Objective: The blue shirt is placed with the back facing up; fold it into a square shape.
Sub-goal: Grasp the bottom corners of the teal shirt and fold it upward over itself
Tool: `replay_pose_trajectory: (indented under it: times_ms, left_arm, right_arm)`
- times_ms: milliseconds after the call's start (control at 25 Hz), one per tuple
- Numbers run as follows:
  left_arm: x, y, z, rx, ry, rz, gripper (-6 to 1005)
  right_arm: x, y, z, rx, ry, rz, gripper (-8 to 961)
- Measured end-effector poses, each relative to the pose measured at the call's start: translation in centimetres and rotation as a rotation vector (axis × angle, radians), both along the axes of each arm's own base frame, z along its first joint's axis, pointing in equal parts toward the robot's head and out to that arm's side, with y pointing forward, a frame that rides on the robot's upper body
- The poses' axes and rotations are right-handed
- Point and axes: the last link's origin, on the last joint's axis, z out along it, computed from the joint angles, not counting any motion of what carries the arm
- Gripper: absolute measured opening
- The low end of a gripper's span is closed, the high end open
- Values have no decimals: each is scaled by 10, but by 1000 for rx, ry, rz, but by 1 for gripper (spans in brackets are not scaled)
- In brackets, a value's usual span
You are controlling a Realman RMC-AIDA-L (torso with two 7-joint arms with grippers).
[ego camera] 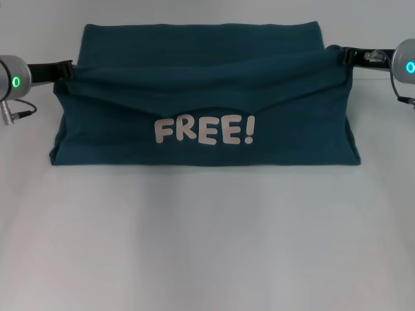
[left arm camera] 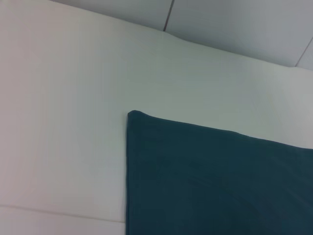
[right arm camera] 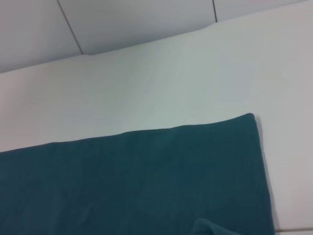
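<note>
The blue shirt (ego camera: 204, 97) lies across the far half of the white table. Its near part is lifted and stretched between my two grippers, and the hanging flap shows the white "FREE!" lettering (ego camera: 204, 131). My left gripper (ego camera: 65, 67) is shut on the shirt's left edge. My right gripper (ego camera: 342, 56) is shut on its right edge, at about the same height. The flap's lower edge rests on the table. The left wrist view shows a flat far corner of the shirt (left arm camera: 205, 176). The right wrist view shows the other far corner (right arm camera: 146, 181).
The white table (ego camera: 207, 246) stretches bare in front of the shirt. A wall with panel seams (right arm camera: 122, 24) rises just behind the table's far edge.
</note>
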Motion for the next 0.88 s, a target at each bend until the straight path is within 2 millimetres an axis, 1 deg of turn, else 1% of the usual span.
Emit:
replay_pose_trajectory:
  times_ms: [280, 600, 720, 880]
  left_arm:
    - [4, 3, -2, 8, 6, -5, 24]
    - [2, 3, -3, 2, 11, -4, 23]
    - [2, 3, -2, 6, 0, 4, 82]
    - [2, 3, -3, 6, -24, 18, 253]
  right_arm:
    - [-6, 3, -1, -3, -8, 15, 155]
    - [-11, 1, -9, -69, -47, 41, 180]
    - [-9, 1, -9, -85, -57, 35, 189]
    - [-6, 1, -8, -92, -56, 24, 202]
